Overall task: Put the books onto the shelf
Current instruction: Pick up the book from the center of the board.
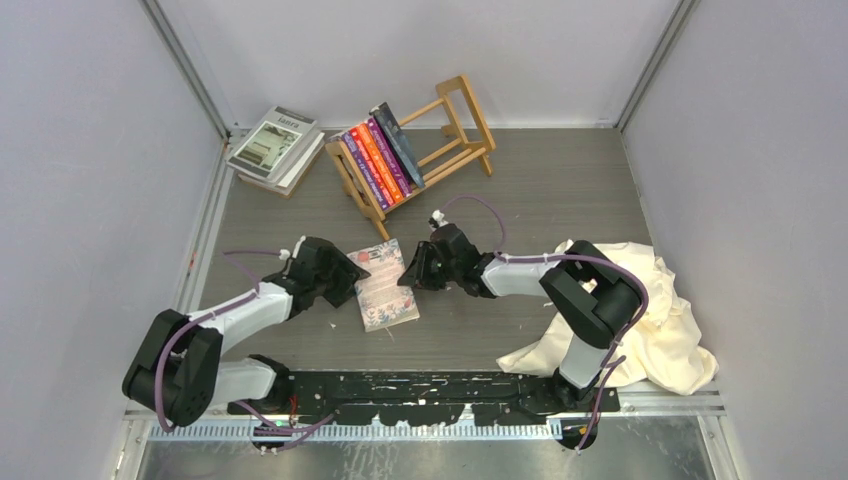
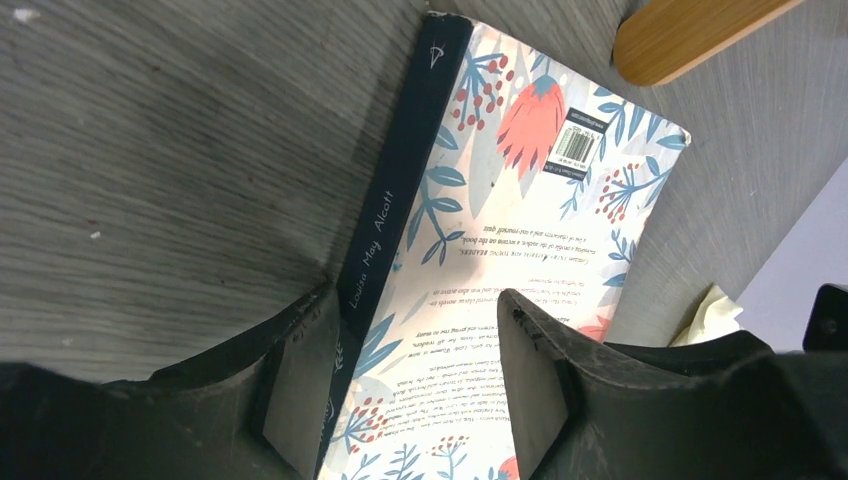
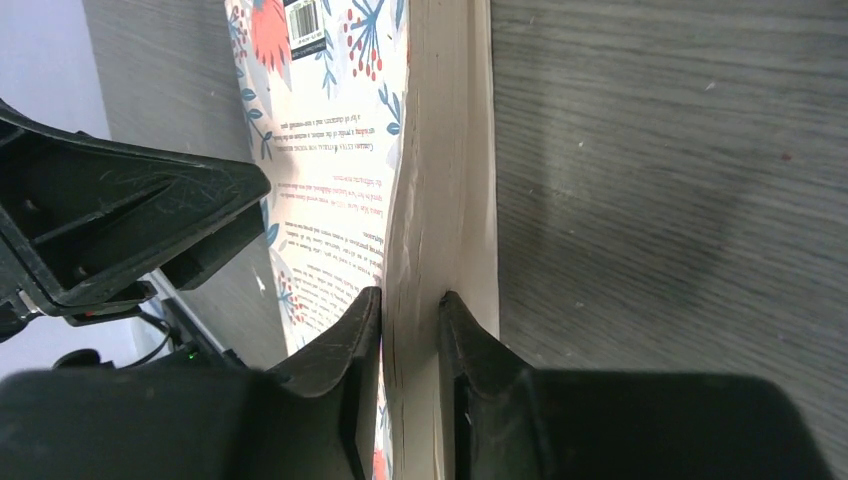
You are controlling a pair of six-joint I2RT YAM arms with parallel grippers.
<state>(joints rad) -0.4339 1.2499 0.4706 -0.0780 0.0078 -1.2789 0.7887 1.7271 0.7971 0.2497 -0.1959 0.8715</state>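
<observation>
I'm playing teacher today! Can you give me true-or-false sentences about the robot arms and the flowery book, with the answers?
1. The pink floral paperback book lies on the grey wood-grain table. True.
2. The light-wood slatted shelf is empty. False: several colourful books lean in it.
3. The right end effector pinches the floral book's page edge. True.
4. The left end effector is shut tight. False: it stands open around the book's dark spine.
</observation>
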